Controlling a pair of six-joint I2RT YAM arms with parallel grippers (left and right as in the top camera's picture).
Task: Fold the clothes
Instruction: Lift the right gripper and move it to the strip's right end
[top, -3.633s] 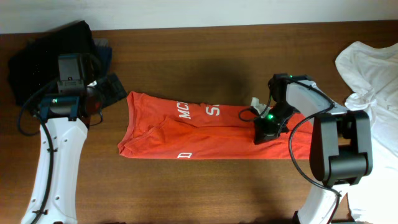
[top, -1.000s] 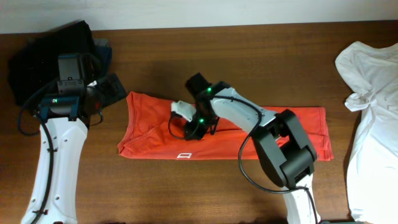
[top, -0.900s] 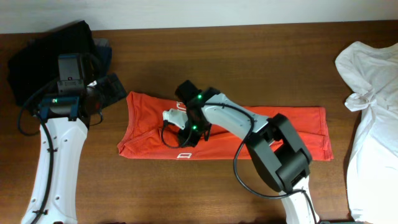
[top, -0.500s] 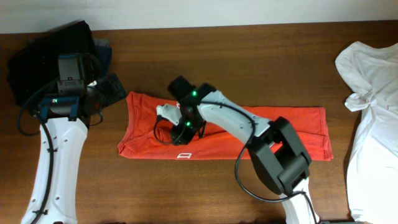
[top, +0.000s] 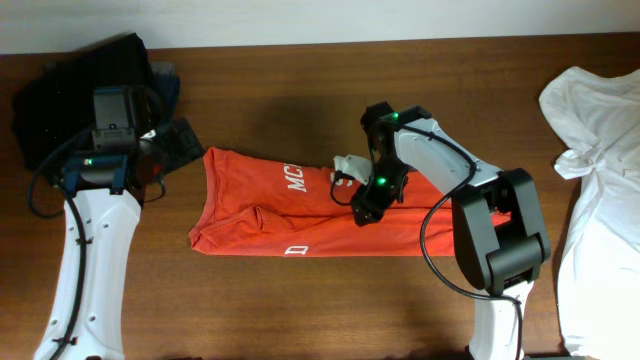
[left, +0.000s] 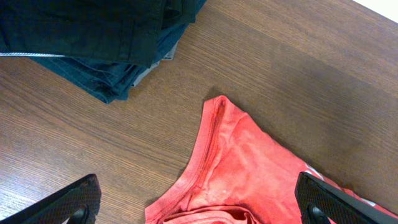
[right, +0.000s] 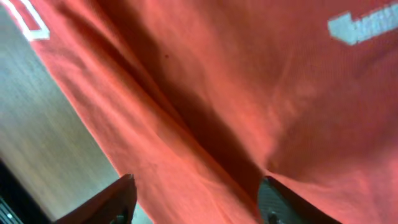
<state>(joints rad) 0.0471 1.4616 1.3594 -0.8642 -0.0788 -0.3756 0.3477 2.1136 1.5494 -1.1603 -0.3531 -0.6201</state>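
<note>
The red-orange T-shirt (top: 250, 215) lies flat at the middle of a brown wooden table (top: 300, 80), seen from overhead as a long band running left to right, with bits of white lettering (top: 297, 182) showing on top. The right gripper (top: 367, 203) hangs over the shirt's middle, pointing down at the cloth. The left gripper (top: 158, 162) sits off the shirt's upper left corner, beside a heap of dark garments (top: 70, 90) in the table's far left corner. A white shirt (top: 590, 130) lies crumpled at the right edge.

Left wrist view: the left gripper (left: 198, 208) has its two black fingertips (left: 68, 200) spread wide at the bottom corners, holding nothing. Between them a corner of the T-shirt (left: 236, 162) with its stitched hem rests on the table (left: 298, 74). The dark garments (left: 93, 37) are stacked at the upper left, apart from the shirt.

Right wrist view: the right gripper (right: 196, 202) is close above the T-shirt (right: 217, 93), its fingertips (right: 118, 199) parted with no cloth pinched. Wrinkled fabric fills the frame; a white mark (right: 360, 25) shows at upper right and a strip of table (right: 37, 137) at left.
</note>
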